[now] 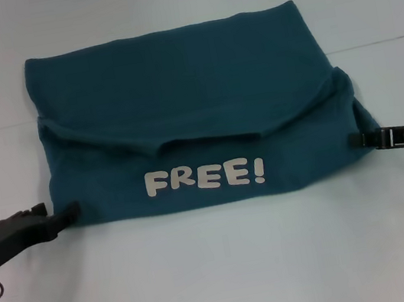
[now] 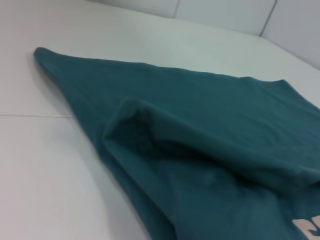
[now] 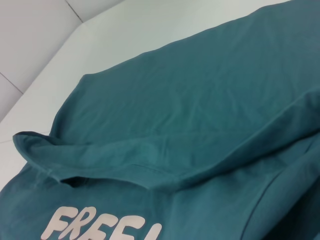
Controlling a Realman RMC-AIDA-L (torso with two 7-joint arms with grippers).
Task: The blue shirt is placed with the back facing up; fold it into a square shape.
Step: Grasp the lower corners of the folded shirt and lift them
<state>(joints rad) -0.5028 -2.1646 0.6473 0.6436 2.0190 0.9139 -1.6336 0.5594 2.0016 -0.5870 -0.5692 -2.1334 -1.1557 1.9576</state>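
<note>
A bare robot test lab: plain white smooth bench point(image 1: 222, 271) backed by white seamed wall panels point(image 2: 225, 15).

The left gripper point(image 1: 71, 212) lies low at the frame's left edge; the right gripper point(image 1: 357, 140) reaches in from the right edge.

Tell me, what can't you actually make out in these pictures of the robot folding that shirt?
- Head view: whether the left gripper fingers pinch the blue shirt or only touch its edge; cloth hides the tips.
- Head view: the same for the right gripper, dark against the cloth.
- Both wrist views: neither arm's own fingers show.
- Wrist views: the white lettering is cut off by the picture edge.
- All views: the sleeves, folded under.
</note>
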